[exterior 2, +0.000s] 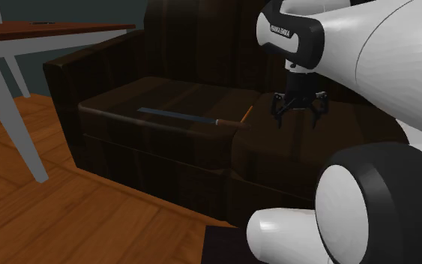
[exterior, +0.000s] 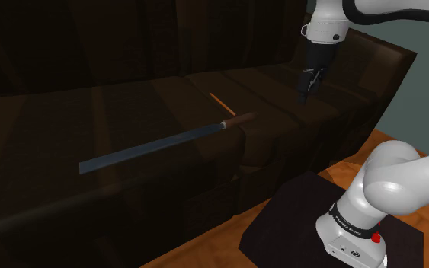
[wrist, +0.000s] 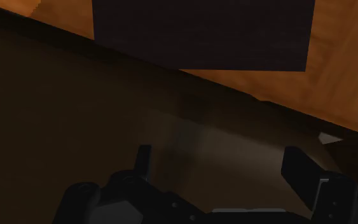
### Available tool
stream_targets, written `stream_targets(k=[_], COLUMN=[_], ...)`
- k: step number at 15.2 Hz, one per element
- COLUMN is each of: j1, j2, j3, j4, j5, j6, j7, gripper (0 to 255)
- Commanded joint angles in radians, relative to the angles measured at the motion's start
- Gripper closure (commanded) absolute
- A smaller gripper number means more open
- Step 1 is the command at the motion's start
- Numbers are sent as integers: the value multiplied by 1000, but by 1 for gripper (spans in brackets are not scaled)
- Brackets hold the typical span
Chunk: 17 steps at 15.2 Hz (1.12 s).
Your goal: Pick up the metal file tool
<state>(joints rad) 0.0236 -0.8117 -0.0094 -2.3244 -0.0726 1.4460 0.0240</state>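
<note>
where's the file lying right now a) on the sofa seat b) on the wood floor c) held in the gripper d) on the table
a: the file lies flat on the seat of the dark sofa, while the open gripper hangs apart from it.

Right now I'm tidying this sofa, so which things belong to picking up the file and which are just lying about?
For the job:
metal file, flat on the sofa
gripper, open, above the sofa

Lying about:
orange stick by the file's handle
table beside the sofa
</note>
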Motion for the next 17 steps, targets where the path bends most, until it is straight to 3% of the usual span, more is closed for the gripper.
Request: stream_targets(k=[1, 17], j1=[0, 221], j2=[0, 453], j3=[0, 95], j4=[0, 285], j5=[0, 27], j6=[0, 220], j7=[0, -331], gripper=[0, 0])
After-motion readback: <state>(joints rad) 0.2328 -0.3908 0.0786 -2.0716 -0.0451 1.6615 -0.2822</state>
